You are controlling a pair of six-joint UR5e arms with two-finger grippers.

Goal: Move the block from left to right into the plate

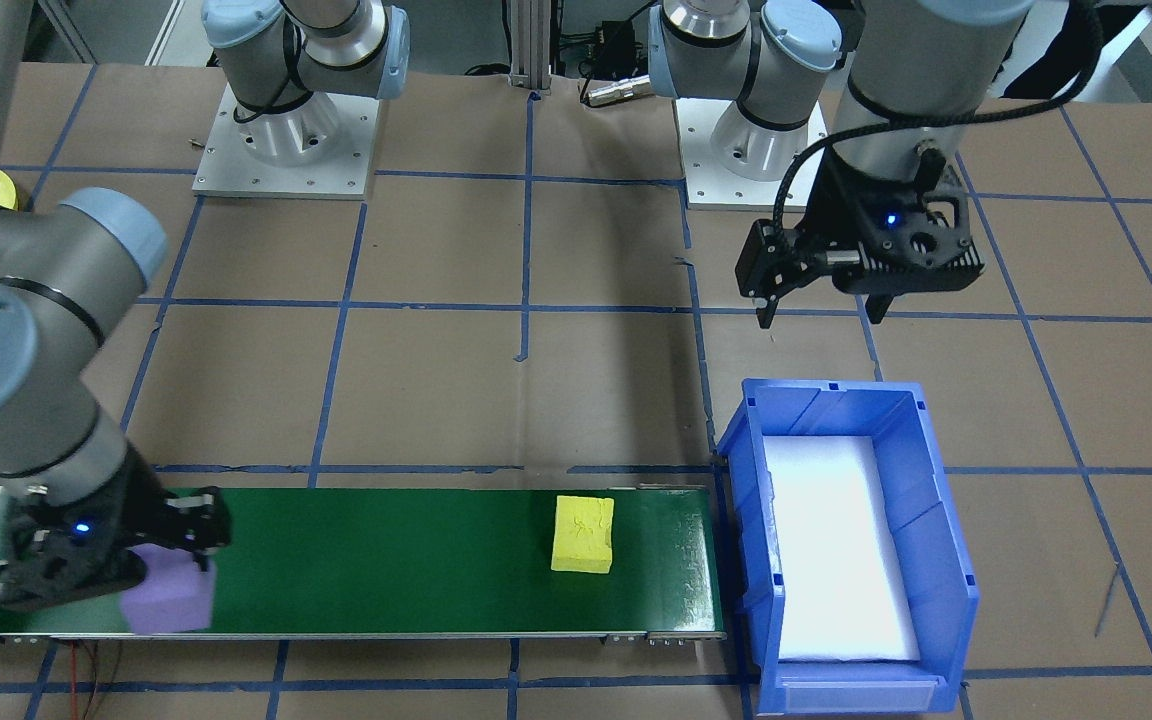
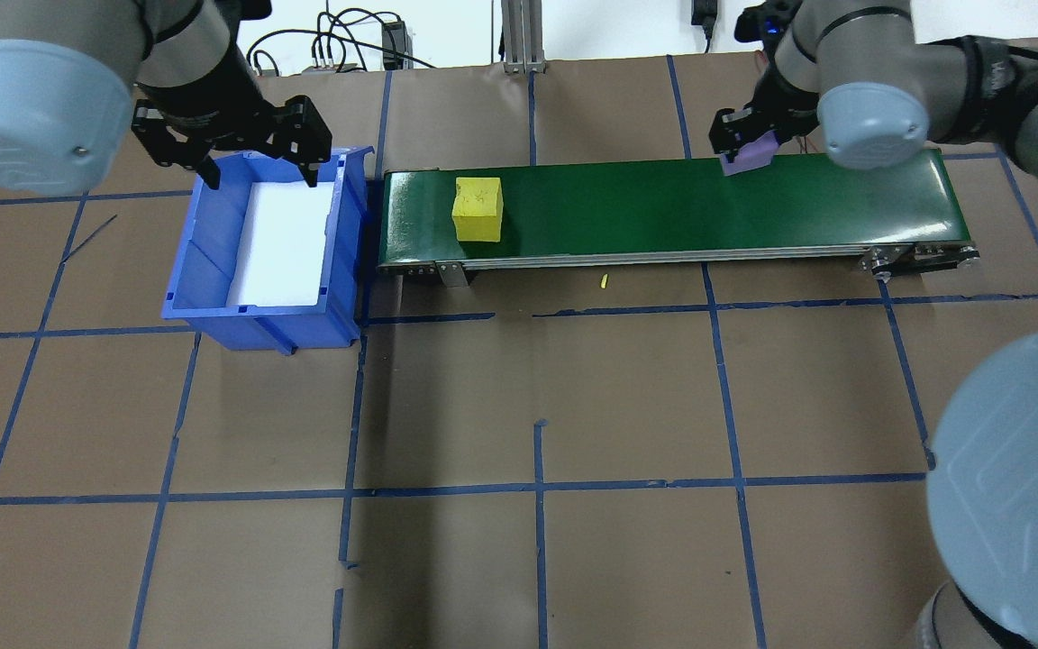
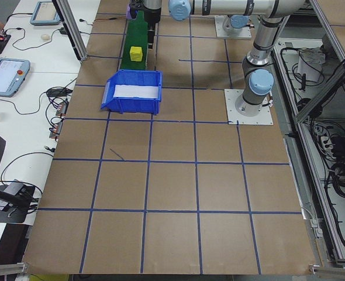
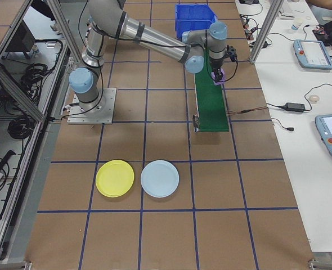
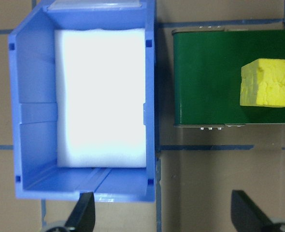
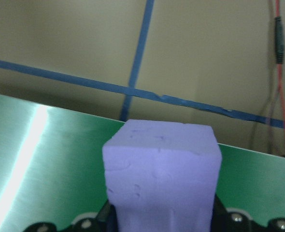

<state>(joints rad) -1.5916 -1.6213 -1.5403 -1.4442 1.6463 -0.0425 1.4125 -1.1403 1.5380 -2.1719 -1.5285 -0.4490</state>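
From my station I see the right tool (image 1: pixel 171 560) closed around the purple block (image 1: pixel 169 596) at the right-hand end of the green conveyor (image 1: pixel 386 560); in the right wrist view the purple block (image 6: pixel 162 179) fills the frame between the jaws, with the green belt (image 6: pixel 46 164) just under it, though I cannot tell whether it is touching the belt or held slightly above it. The yellow block (image 2: pixel 478 208) sits on the belt toward the conveyor's left end, near the blue bin (image 2: pixel 343 225) but not in it, and well apart from the purple block (image 2: pixel 747 155). The blue bin stands just beside the conveyor's left end on the brown surface (image 2: pixel 537 406), and it has a white pad (image 5: pixel 101 96) lying in its bottom. The left tool (image 2: pixel 253 176) hangs above the far rim of the bin with its fingers spread wide and nothing between them; the left wrist view looks straight down on the bin (image 5: pixel 31 116), the conveyor's end (image 5: pixel 205 82) and the yellow block (image 5: pixel 270 82), with both fingertips (image 5: pixel 83 212) set apart at the bottom of the frame. In the right side view, a yellow plate (image 4: pixel 115 178) and a pale blue plate (image 4: pixel 160 178) lie next to each other on the surface, well apart from the conveyor (image 4: pixel 211 101).
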